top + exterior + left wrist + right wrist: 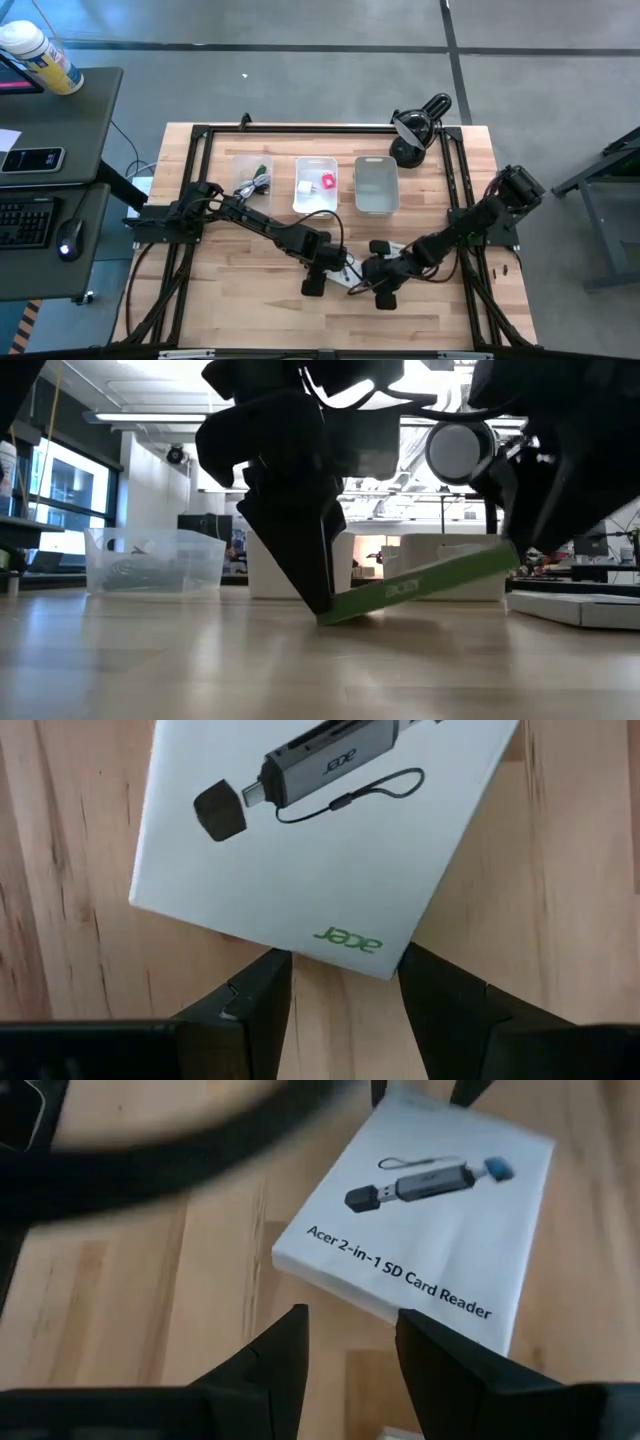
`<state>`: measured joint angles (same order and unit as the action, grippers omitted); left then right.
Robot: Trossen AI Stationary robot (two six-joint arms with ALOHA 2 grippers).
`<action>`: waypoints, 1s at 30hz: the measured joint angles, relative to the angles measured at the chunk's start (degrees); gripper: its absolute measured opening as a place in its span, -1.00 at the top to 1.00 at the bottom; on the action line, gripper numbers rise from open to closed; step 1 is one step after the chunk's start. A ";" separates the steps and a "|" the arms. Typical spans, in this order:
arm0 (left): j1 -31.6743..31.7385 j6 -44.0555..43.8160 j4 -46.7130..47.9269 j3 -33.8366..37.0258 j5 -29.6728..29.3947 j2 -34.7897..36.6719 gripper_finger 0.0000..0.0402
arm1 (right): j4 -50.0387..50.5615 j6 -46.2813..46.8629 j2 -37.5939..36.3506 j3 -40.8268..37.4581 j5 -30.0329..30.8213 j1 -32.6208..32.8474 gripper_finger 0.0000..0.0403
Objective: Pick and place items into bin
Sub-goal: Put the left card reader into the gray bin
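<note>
Item: white card-reader box (320, 830), flat, printed face up, one green edge showing in the low view. Position: between the two grippers at the near middle of the table, each gripper at an opposite end of it. In the low view the box sits tilted, one end down on the wood at the foot of one gripper, the other end raised toward the second gripper. Long axis: runs roughly from one gripper to the other. Left gripper (345, 990): fingers apart, straddling a corner of the box, which lies just ahead of and between the tips; whether the fingers touch its sides cannot be told. Right gripper (350, 1345): fingers apart, the box edge just ahead of the gap, nothing clamped. Nearer arm: both about equally close; the left has the corner already in its gap and looks better placed to close. Destination: three bins beyond the grippers; the middle bin (316, 186) holds a pink piece and a white cube, the left bin (252, 178) a cable and something green, the right bin (377, 185) shows no contents. Judgement: the coming move turns on the box's tilt, since a raised end gives the fingers an edge to pinch.
</note>
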<state>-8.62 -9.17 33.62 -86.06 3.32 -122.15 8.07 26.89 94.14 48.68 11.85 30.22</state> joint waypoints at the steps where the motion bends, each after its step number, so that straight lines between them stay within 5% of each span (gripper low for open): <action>1: 0.00 0.16 0.06 0.00 0.19 0.00 0.17 | 1.59 -0.92 -0.04 0.93 1.34 0.03 0.28; 7: 0.06 1.21 0.19 0.00 2.10 0.00 0.18 | 7.61 -9.28 -0.30 3.65 11.24 0.61 0.28; 30: 0.02 2.68 -1.45 0.00 3.47 -0.09 0.18 | 5.86 -17.67 -0.08 3.04 15.14 1.82 0.28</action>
<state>-8.60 -6.49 32.17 -86.06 6.79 -122.23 13.93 9.22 94.06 51.72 27.00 32.04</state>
